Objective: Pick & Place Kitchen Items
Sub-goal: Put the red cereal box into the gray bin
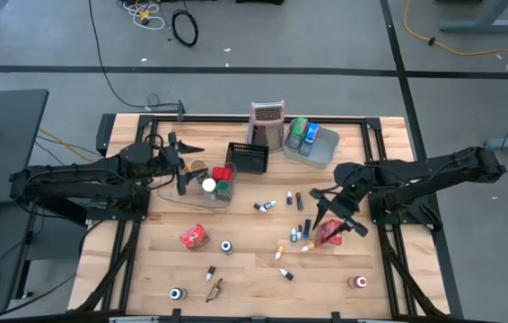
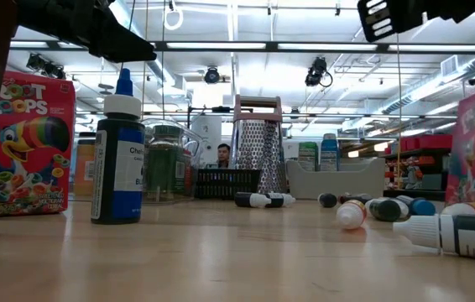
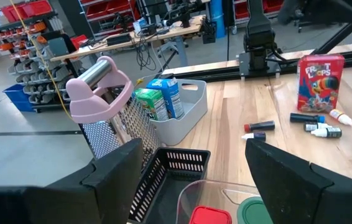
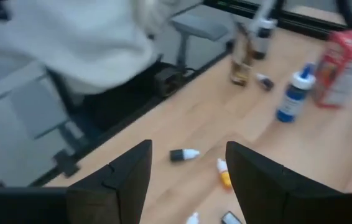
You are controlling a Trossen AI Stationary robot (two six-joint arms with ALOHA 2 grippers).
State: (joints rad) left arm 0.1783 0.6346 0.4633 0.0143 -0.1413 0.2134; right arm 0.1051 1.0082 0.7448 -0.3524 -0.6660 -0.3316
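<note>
My left gripper (image 1: 192, 160) (image 3: 194, 149) is open and hangs above the clear tub (image 1: 202, 196), where a white jar (image 1: 209, 185), a red jar (image 1: 223, 172) (image 3: 210, 216) and a green jar (image 1: 225, 188) stand. My right gripper (image 1: 337, 218) (image 4: 188, 149) is open, raised over a red packet (image 1: 329, 235) that stands on the table, with nothing between its fingers. Several tiny bottles (image 1: 292, 199) lie on the wood around it. Another red packet (image 1: 194, 237) lies toward the near left. Green and blue packets (image 1: 304, 135) stand in the grey tray (image 1: 326, 148).
The box grater (image 1: 267, 124) and the black mesh basket (image 1: 247, 157) stand at the far side between tub and tray. More bottles and jars (image 1: 226, 247) are scattered toward the near edge. A blurred white shape (image 4: 83, 37) shows beyond the table's edge in the right wrist view.
</note>
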